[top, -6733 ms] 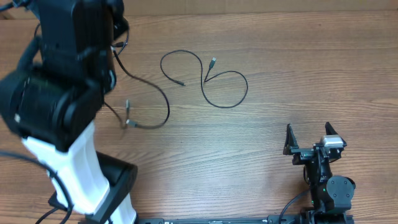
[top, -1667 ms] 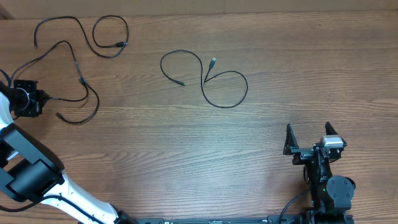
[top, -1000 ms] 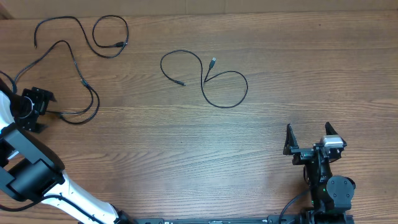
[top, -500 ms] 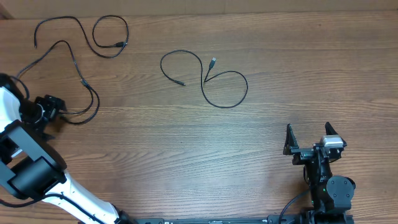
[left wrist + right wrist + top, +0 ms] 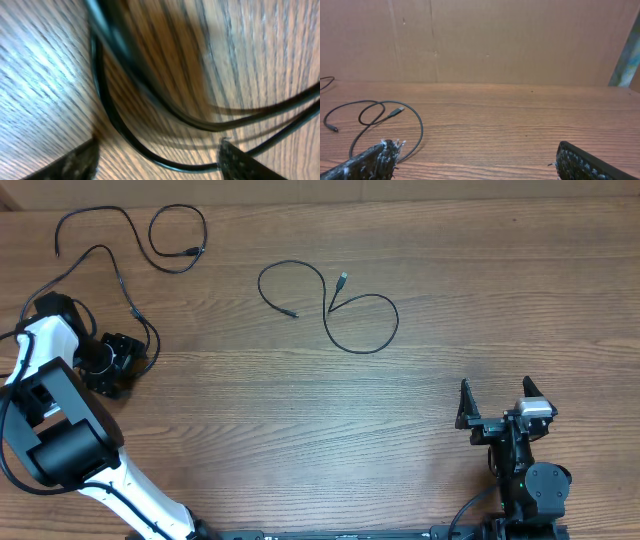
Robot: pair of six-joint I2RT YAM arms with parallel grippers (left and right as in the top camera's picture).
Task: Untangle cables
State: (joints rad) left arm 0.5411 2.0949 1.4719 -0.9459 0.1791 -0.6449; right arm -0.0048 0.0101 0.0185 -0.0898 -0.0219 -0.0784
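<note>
Several thin black cables lie on the wooden table. One cable (image 5: 396, 322) curls in two loops at the middle, and its plug (image 5: 397, 110) shows in the right wrist view. More cables (image 5: 178, 268) wind across the far left. My left gripper (image 5: 128, 357) sits low over the bottom loop of a left cable (image 5: 153, 338). In the left wrist view that cable (image 5: 165, 165) runs between the two fingers, and the left gripper (image 5: 157, 161) is open around it. My right gripper (image 5: 495, 405) rests open at the near right, holding nothing.
A brown cardboard wall (image 5: 485, 40) stands behind the table's far edge. The left arm's white and black links (image 5: 60, 420) lie over the near left of the table. The right arm's base (image 5: 535, 485) sits at the near right edge.
My left gripper has moved right from the table's left edge onto the lowest loop of the left cables. The middle cable and the right arm have not moved.
</note>
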